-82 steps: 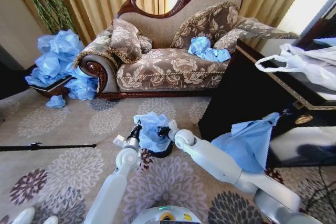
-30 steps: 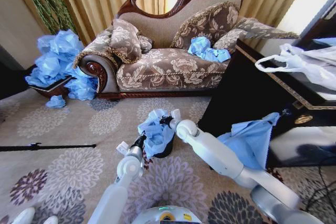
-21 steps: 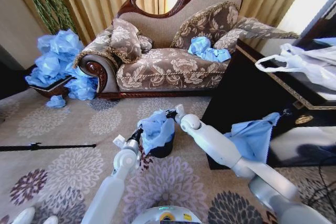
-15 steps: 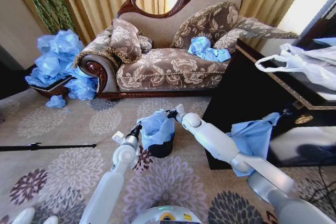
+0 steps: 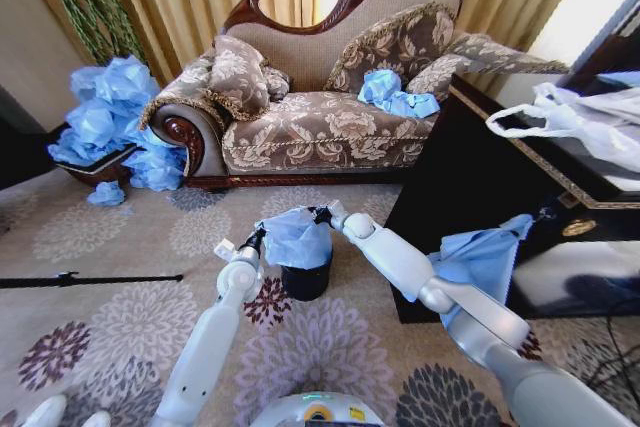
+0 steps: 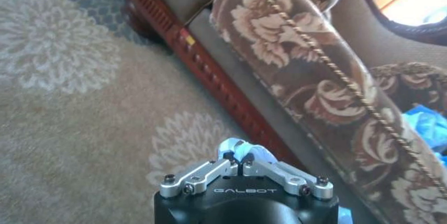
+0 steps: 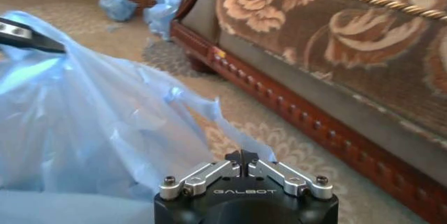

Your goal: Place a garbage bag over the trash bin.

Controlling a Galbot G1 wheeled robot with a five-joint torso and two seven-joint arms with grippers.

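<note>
Ideally, with the left gripper (image 5: pixel 258 236) and right gripper (image 5: pixel 322 215) each clenched on opposite edges of the garbage bag (image 5: pixel 293 240), stretched over the trash bin (image 5: pixel 305 279) on the carpet (image 5: pixel 120 287), lower both evenly past the rim.

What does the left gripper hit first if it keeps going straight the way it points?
Probably the carpet, just short of the sofa and its wooden base rail. The left gripper, shut on the garbage bag, aims slightly down across open floor toward that rail. Depth is unclear, so the rail could come first.
</note>
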